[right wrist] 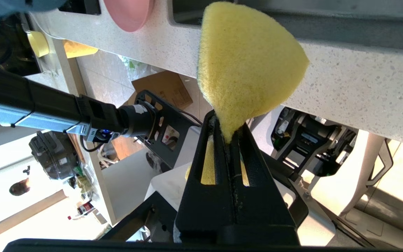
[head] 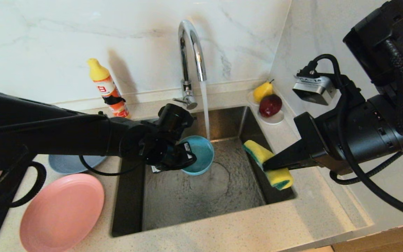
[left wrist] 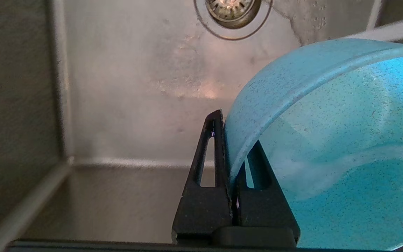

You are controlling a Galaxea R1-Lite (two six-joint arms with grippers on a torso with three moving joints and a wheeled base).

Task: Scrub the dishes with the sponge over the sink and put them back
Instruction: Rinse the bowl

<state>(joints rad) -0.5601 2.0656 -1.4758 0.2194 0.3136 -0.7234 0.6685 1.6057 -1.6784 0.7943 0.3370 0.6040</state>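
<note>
Bright, even indoor light fills the head view. The orange bottle [head: 107, 89] casts a soft shadow toward 1 o'clock on the marble wall [head: 47, 42]. The chrome tap [head: 191, 52] shows glare streaks. Straight edges bow near the frame borders. In the left wrist view, the sink [left wrist: 135, 105] floor carries a pale sheen, and the teal bowl [left wrist: 327, 140] looks soft and blurred at its rim. The right wrist view is washed out toward 7 o'clock.
</note>
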